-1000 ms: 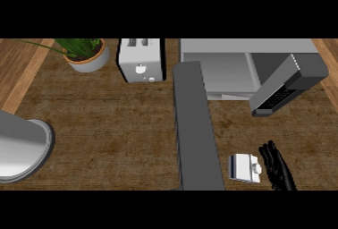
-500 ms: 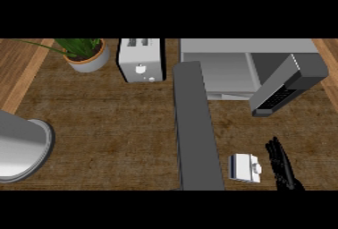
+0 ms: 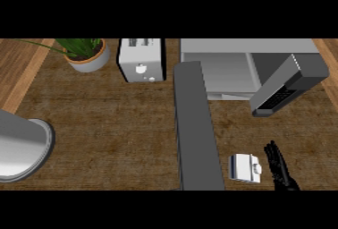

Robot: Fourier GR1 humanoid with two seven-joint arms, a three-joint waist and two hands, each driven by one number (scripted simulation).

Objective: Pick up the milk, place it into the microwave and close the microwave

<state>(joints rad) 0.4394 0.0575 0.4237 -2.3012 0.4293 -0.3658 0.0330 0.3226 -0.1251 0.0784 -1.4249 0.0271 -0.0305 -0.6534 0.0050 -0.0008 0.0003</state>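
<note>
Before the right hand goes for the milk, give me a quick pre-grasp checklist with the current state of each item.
1. Milk carton on the counter, in view: ok.
2. Right hand beside the milk, on its right: ok.
3. Hand open, fingers straight: ok.
4. Fingers around the milk: not ok, nothing held yet.
5. Microwave door open, cavity showing: ok.
6. Path to the cavity past the grey door: cannot tell.

Kitchen: toaster (image 3: 141, 60), microwave (image 3: 254, 67).
</note>
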